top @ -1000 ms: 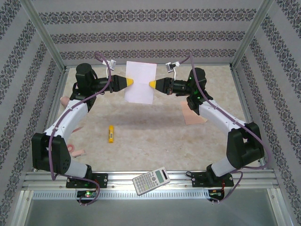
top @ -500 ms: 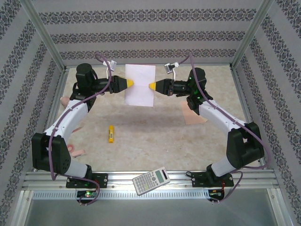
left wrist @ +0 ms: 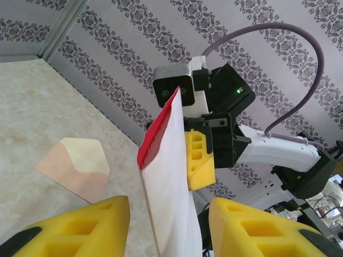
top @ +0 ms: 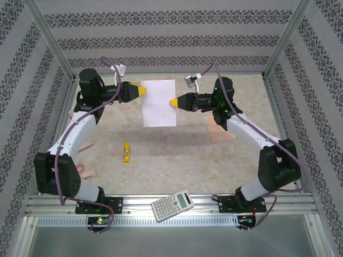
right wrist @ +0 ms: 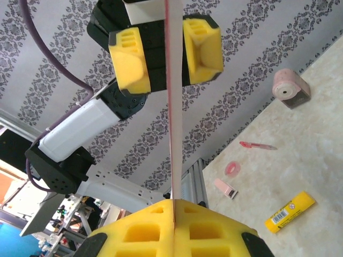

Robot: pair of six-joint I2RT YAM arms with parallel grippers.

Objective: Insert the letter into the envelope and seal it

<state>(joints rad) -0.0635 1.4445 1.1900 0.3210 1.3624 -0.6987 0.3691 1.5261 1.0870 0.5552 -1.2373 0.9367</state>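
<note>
**Letter held aloft by the right gripper**

The letter [top: 159, 103] hangs upright above the counter [top: 177, 155], one edge pinched in the closed right gripper [top: 172, 102]. The left gripper [top: 143, 90] stands parted astride the opposite edge, not clamping it. The envelope [top: 218, 130] lies flat under the right arm.

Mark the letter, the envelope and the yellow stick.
letter [top: 159, 104], top external view, centre of sheet.
envelope [left wrist: 74, 170], left wrist view, centre of face.
yellow stick [top: 126, 152], top external view, mid-body.
</note>
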